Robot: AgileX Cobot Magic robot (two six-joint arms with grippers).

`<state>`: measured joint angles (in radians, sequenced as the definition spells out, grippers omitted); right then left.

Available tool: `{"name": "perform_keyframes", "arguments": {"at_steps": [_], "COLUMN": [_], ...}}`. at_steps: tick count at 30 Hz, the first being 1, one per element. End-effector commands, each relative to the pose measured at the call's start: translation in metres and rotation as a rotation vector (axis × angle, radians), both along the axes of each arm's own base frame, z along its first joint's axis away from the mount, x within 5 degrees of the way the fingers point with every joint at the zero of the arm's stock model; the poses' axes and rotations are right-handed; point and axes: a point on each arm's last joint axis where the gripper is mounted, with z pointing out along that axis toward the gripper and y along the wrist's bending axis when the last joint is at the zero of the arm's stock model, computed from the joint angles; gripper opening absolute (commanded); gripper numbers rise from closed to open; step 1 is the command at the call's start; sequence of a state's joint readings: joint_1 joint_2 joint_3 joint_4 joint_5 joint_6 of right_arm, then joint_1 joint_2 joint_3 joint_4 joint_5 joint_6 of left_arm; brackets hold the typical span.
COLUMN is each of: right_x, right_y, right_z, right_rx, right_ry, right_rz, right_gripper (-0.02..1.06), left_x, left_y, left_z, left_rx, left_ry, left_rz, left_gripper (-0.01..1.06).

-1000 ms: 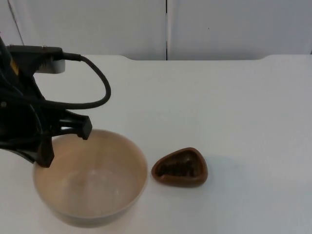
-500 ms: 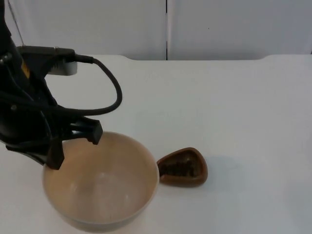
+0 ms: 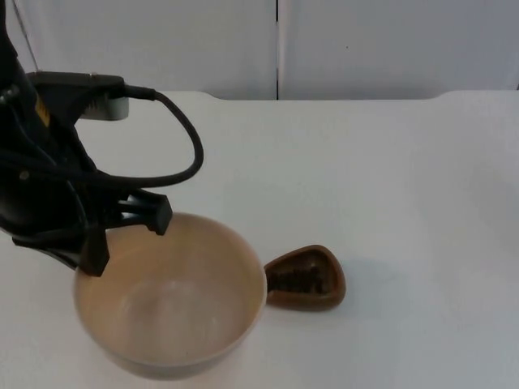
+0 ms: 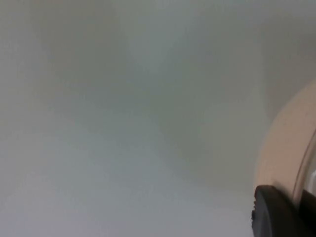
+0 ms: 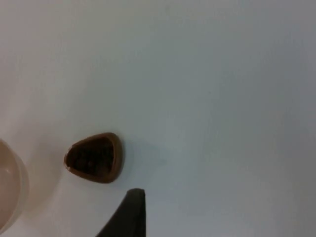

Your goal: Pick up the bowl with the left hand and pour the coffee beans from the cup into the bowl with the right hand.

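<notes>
A wide beige bowl (image 3: 174, 304) hangs at the front left, held by its far-left rim in my left gripper (image 3: 122, 237), which is shut on it. In the left wrist view the bowl's rim (image 4: 289, 148) runs beside the black fingertip (image 4: 276, 212). A small brown cup (image 3: 306, 278) full of dark coffee beans stands on the white table (image 3: 389, 178), just right of the bowl; the bowl's rim overlaps its left edge from above. My right gripper (image 5: 129, 217) moves high over the table, with the cup (image 5: 95, 158) and a bit of the bowl (image 5: 9, 192) below it.
A grey partition wall (image 3: 276, 44) closes off the table at the back. White table surface spreads to the right of and behind the cup.
My left gripper has carried the bowl to the right, from a clear gap beside the cup to overlapping the cup's left edge. The cup has stayed put.
</notes>
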<state>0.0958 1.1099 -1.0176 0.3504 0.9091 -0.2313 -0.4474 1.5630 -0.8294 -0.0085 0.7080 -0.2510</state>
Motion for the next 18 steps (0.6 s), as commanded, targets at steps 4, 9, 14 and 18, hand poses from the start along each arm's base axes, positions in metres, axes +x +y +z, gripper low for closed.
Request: {"name": "perform_keyframes", "arguments": {"at_steps": [4,9,14,18], "right_x": [0.027,0.048,0.063,0.075], "right_y": [0.036,0.077,0.120,0.157], "right_z": [-0.006,-0.023,-0.042,-0.057], "right_rx": [0.000,-0.024,-0.057,-0.114], "right_ry": [0.054,0.133,0.203,0.259], "right_rz": [0.140,0.231,0.318,0.340], "right_gripper": [0.99,0.99,0.99,0.99], "left_x": [-0.001,-0.001,-0.002,-0.002], "left_y": [-0.002,-0.003,-0.003,-0.003], "left_z": [0.002,0.002,0.002,0.002], "left_rx": [-0.019,-0.025,-0.034,-0.034], "left_ry": [-0.015,-0.010,-0.001,-0.001], "left_rz": [0.017,0.023,0.032,0.032], "left_gripper": [0.00,0.00,0.00,0.00]}}
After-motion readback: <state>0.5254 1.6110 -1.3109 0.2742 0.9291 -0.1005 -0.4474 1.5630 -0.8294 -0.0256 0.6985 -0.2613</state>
